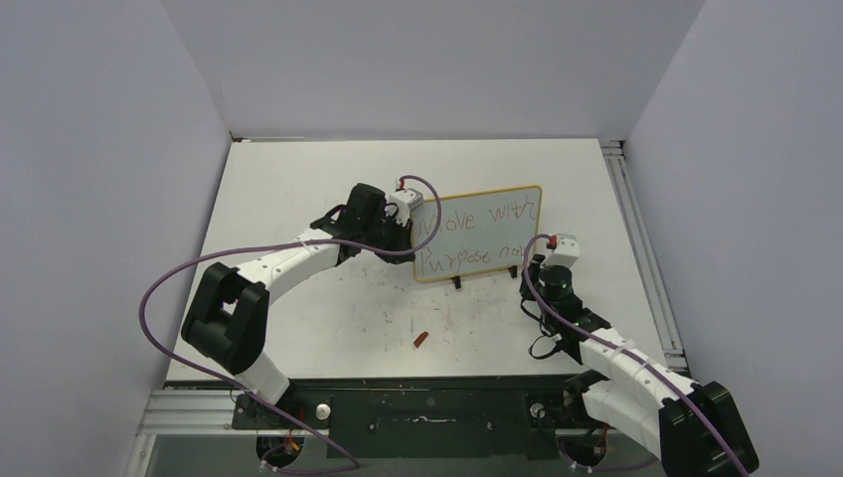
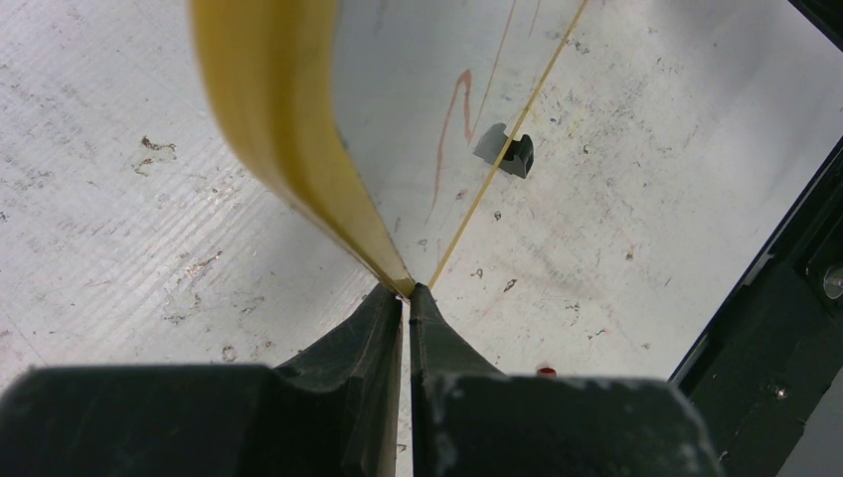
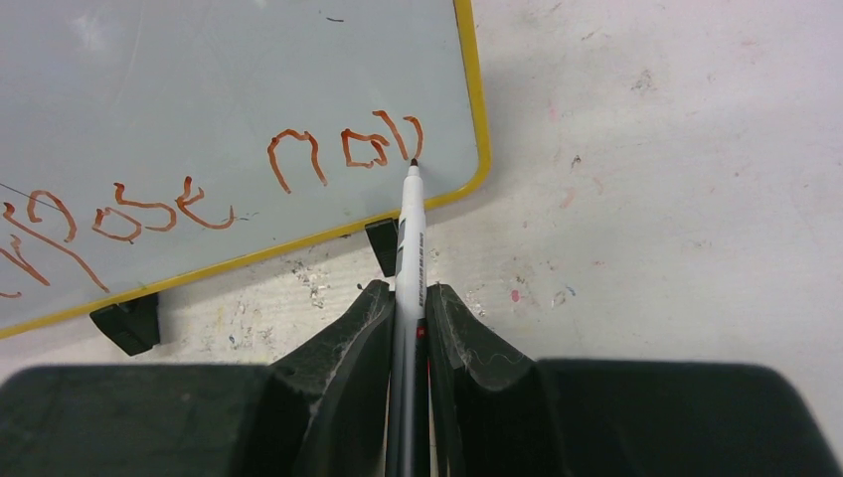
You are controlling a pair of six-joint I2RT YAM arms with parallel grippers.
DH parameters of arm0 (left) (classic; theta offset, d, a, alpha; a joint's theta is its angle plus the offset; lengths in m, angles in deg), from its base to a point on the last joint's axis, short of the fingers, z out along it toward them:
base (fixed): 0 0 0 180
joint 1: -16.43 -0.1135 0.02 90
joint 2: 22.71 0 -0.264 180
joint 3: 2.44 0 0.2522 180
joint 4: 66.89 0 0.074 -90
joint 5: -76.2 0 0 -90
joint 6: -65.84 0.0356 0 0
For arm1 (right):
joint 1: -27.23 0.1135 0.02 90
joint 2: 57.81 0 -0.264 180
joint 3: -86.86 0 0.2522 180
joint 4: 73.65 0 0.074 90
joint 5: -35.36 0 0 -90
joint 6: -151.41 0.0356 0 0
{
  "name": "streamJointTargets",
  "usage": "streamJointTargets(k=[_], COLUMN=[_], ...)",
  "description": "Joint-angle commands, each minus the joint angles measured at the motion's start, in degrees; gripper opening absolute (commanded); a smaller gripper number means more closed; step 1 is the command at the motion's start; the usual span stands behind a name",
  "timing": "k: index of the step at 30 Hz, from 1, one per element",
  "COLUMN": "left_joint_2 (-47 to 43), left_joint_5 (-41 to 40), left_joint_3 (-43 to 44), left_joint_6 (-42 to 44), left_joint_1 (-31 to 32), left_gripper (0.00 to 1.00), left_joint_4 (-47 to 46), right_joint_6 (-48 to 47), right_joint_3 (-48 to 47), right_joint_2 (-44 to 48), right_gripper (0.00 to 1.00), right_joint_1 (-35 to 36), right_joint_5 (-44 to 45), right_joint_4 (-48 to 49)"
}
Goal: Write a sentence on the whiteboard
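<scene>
Status from the top camera: your whiteboard stands on the table at about 2 o'clock from table centre. It is on its black feet with its face toward the arm bases.

The sentence is in two red-brown lines, "Move with" over "Purpose now". The right wrist view shows only the tail of it, "pose now", on the board.

- **Left gripper**: at the board's 9 o'clock edge. In the left wrist view it is pinched nearly closed on the yellow frame, and only the thin frame edge sits between the fingers. The board face runs away from the camera. One foot shows at 1 o'clock from the pinch point.
- **Right gripper**: at the board's 4 o'clock corner. In the right wrist view it is closed on a thin white marker, barrel clamped between both fingers. The marker points to 12 o'clock, with its tip at the bottom of the last stroke of "now", touching the face or just off it. I can't tell which.
- **Feet, right wrist view**: one is just behind the marker barrel and the other is at 9 o'clock from the gripper.
- **Loose item**: a small red cap-like piece lies on the table at 7 o'clock from the board, well apart from both grippers.
</scene>
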Motion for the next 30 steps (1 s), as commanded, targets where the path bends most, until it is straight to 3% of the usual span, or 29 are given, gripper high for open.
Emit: streamJointTargets(k=[1,15,30], left_joint_2=[-3.00,-2.75,-2.42], left_joint_5=[0.93,0.94,1.01], left_joint_3=[2.91,2.84,2.86], left_joint_6=[0.49,0.50,0.50], left_joint_1=[-0.50,-0.50,-0.50], left_gripper=[0.00,0.00,0.00], left_joint_4=[-1.49,-1.48,-1.60], right_joint_6=[-0.22,0.00,-0.82], right_joint_3=[-2.23,0.09,-0.42], right_joint_2=[0.06,7.92,3.26], right_gripper=[0.05,0.05,0.05], right_joint_1=[-0.32,-0.33,-0.77], right_joint_5=[-1.91,2.11,1.21], right_joint_4=[1.73,0.65,3.81])
